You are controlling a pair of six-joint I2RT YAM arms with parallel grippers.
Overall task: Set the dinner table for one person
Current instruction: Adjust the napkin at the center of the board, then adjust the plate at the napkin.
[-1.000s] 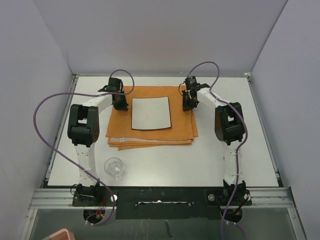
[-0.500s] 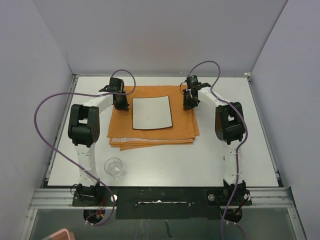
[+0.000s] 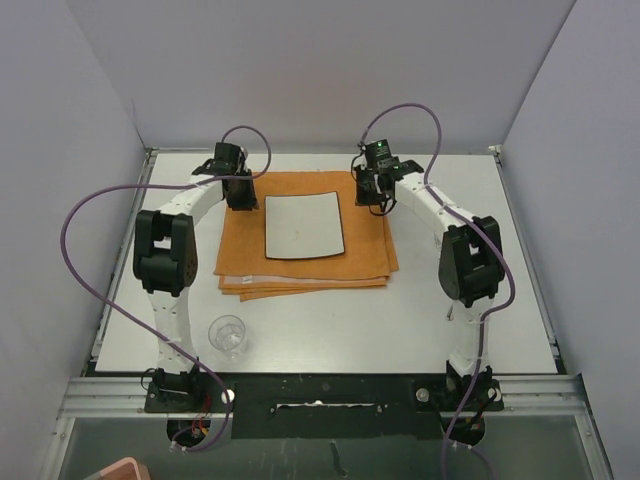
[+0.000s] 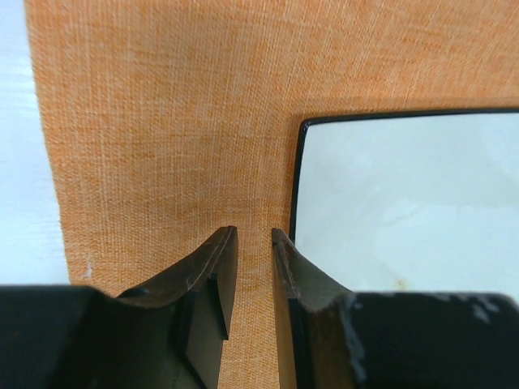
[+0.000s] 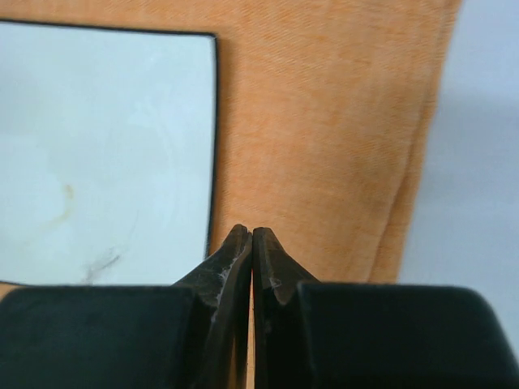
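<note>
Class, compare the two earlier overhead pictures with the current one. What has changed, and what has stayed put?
Both grippers rose higher above the dinner table. The left gripper has parted its jaws slightly above the orange placemat, while the right gripper stays shut. The placemat and the white plate shifted a touch to the right early on. The glass has not moved.

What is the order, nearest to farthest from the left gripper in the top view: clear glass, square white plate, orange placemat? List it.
1. Orange placemat, directly beneath the left gripper.
2. Square white plate, just to its right, on the placemat.
3. Clear glass, far off at the dinner table's near edge.
</note>
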